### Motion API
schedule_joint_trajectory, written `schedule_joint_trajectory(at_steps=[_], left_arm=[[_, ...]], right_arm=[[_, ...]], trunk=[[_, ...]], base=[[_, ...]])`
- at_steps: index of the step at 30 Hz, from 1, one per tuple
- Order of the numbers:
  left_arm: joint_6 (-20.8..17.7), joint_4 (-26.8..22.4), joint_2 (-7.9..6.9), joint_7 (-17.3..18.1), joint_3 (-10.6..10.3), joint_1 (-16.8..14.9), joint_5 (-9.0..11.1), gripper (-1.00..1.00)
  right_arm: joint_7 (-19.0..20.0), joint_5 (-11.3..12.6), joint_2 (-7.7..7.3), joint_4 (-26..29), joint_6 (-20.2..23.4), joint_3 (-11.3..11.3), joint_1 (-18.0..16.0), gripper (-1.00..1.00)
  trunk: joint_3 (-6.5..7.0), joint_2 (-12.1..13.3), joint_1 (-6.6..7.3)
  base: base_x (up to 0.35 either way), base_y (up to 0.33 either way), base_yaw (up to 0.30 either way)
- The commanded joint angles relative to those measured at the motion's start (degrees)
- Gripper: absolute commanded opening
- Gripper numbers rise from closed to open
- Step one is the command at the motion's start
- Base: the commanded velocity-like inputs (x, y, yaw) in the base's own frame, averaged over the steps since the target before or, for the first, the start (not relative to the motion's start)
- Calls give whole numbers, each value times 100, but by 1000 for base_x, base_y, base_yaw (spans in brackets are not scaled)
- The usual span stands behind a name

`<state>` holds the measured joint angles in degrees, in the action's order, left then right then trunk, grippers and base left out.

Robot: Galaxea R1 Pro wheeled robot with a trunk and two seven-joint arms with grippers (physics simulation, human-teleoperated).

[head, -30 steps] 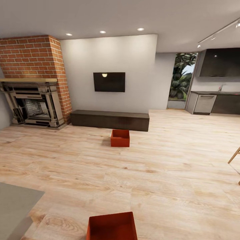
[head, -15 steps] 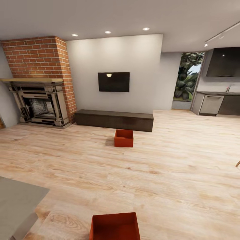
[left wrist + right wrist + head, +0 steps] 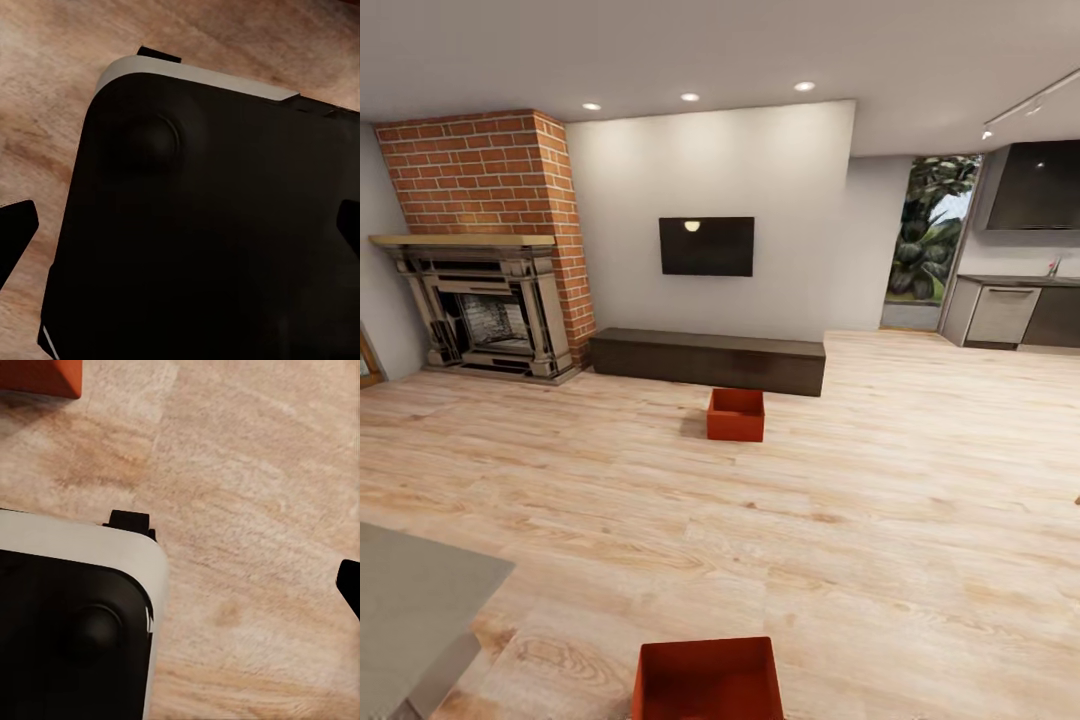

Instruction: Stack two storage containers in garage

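Living room, head view: light wood plank floor (image 3: 880, 520) runs the whole width. Red brick fireplace (image 3: 485, 245) at the far left, black TV (image 3: 706, 246) on the white wall, long dark low bench (image 3: 708, 359) under it.

Two orange-red bins are on the planks, well apart. Far bin (image 3: 736, 414) sits just in front of the bench, upright, open top, touching nothing else. Near bin (image 3: 707, 682) lies at the bottom edge of the head view, partly cut off, close to the robot.

Grey slab (image 3: 415, 610) at lower left of the head view; cannot tell what it is. Kitchen units (image 3: 1015, 312) and a glass door with plants (image 3: 928, 244) lie far right.

Left claw (image 3: 180, 229): dark fingertips (image 3: 16, 232) show at opposite edges of the wrist view, set wide apart, nothing between them. The robot's black base (image 3: 210, 225) is beneath this claw, with planks beyond.

Right claw (image 3: 180, 577): one fingertip (image 3: 349, 581) visible at the frame edge, so spread or closed I cannot tell. Beneath it are planks and a corner of the base (image 3: 75, 622). A corner of the near bin (image 3: 41, 376) lies well clear of this claw, not touching it.
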<state>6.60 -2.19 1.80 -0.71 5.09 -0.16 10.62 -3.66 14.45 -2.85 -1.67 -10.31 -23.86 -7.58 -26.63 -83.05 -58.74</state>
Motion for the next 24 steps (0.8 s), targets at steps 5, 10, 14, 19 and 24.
schedule_joint_trajectory(at_steps=[5, 10, 14, 19, 24], left_arm=[[13, 0, -2, -16, 41, -2, -2, 100], [13, 0, -4, -17, 38, -2, 0, 100], [12, 0, -4, -17, 36, -2, 0, 100], [10, 0, -4, -17, 38, -2, -1, 100], [11, 0, -4, -17, 36, -2, -4, 100]], right_arm=[[-3, 49, 2, -18, -33, -49, -7, 100], [-3, 49, 2, -18, -33, -49, -7, 100], [-3, 49, 3, -18, -33, -56, -7, 100], [9, 49, -3, -18, -33, -49, -7, 100], [13, 48, -5, -18, -33, -49, -7, 100]], trunk=[[-6, -3, 2], [-6, -3, 2], [-6, -3, 2], [-6, -3, 2], [-6, -3, 2]], base=[[-71, -60, 0], [-16, -13, 0], [-1, -1, 42], [0, 0, 141], [0, 0, 20]])
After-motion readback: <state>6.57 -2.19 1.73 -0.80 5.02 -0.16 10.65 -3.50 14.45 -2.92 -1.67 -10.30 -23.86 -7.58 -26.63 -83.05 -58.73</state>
